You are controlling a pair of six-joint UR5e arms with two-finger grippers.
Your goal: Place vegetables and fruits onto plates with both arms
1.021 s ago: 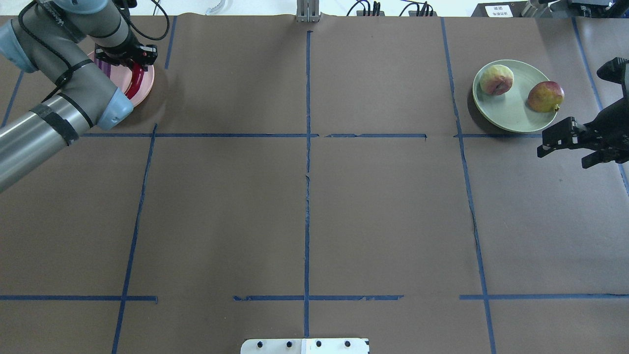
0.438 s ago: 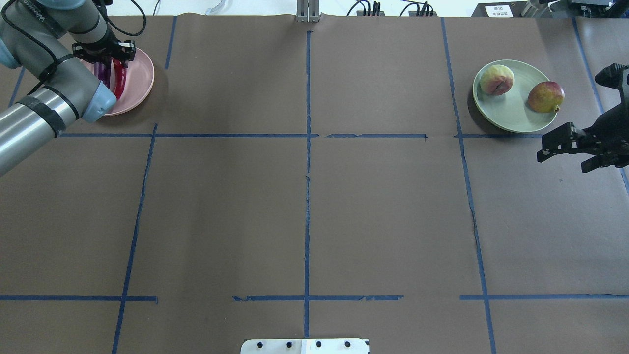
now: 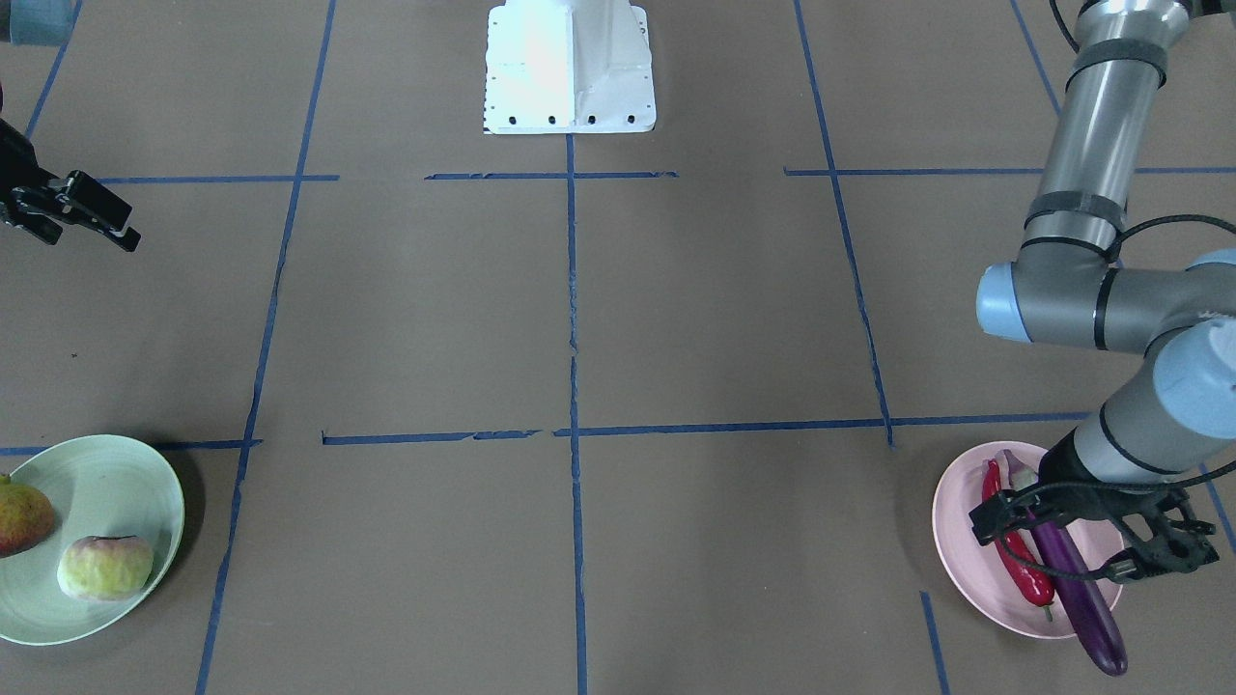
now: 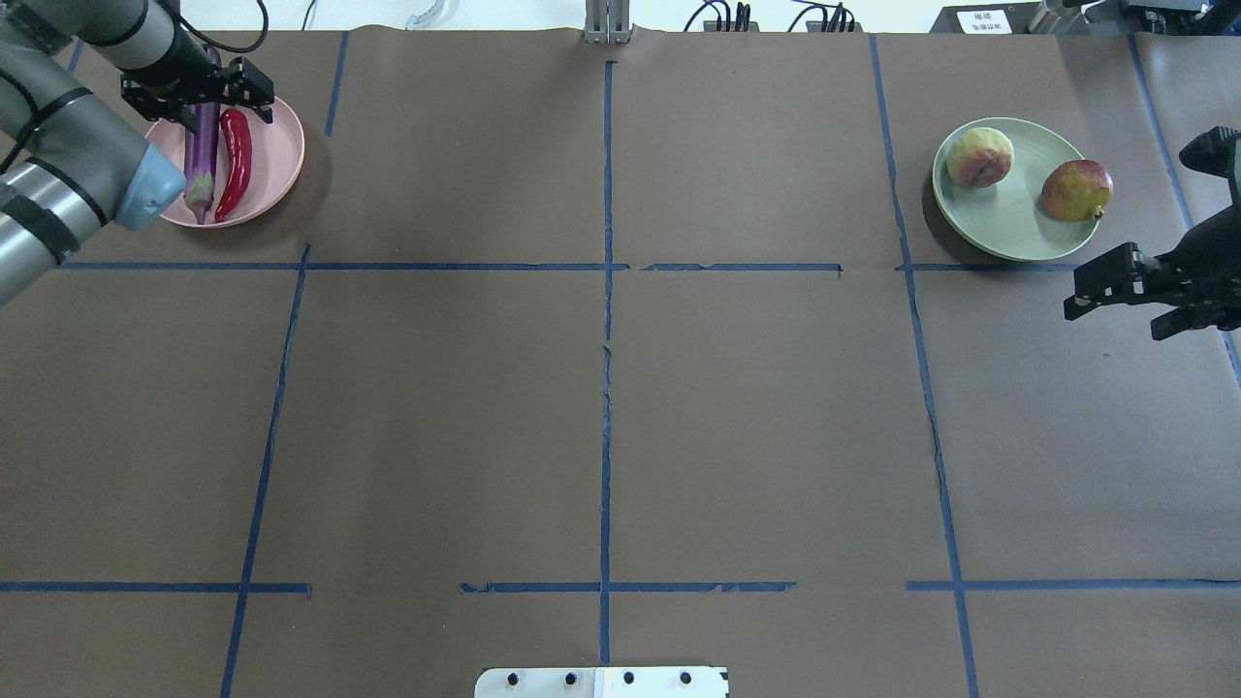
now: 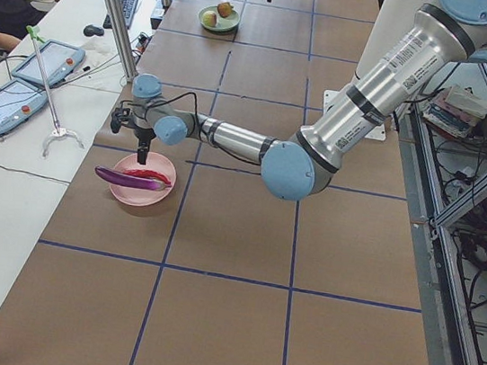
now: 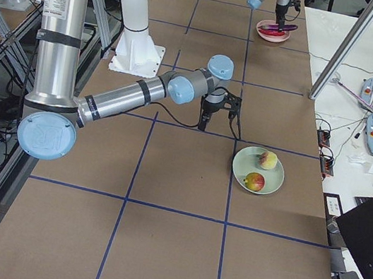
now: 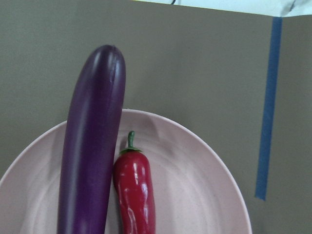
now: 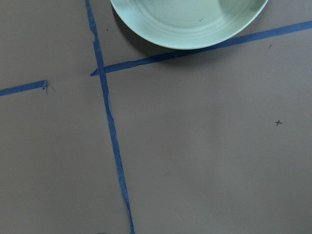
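The pale pink plate (image 4: 279, 160) at the far left holds the purple eggplant (image 4: 204, 145) and the red chili (image 4: 236, 160) side by side. The eggplant's tip overhangs the far rim (image 3: 1106, 647). My left gripper (image 4: 194, 97) hangs open and empty above the plate's far part. The left wrist view shows the eggplant (image 7: 90, 161), the chili (image 7: 136, 195) and the plate (image 7: 195, 185). The mint green plate (image 4: 1008, 218) at the far right holds the peach (image 4: 979, 157) and the pomegranate-like fruit (image 4: 1076, 190). My right gripper (image 4: 1115, 310) is open and empty, just on the near side of that plate.
Brown paper with blue tape lines (image 4: 606, 291) covers the table. The white base block (image 3: 568, 68) sits at the robot's edge. A metal post (image 4: 607, 24) and cables stand at the far edge. A side bench with tablets (image 5: 22, 79) and a person are beyond it.
My left gripper has moved to the far left, off the chili, so eggplant and chili now show uncovered on the pink plate. The right gripper has shifted only slightly.
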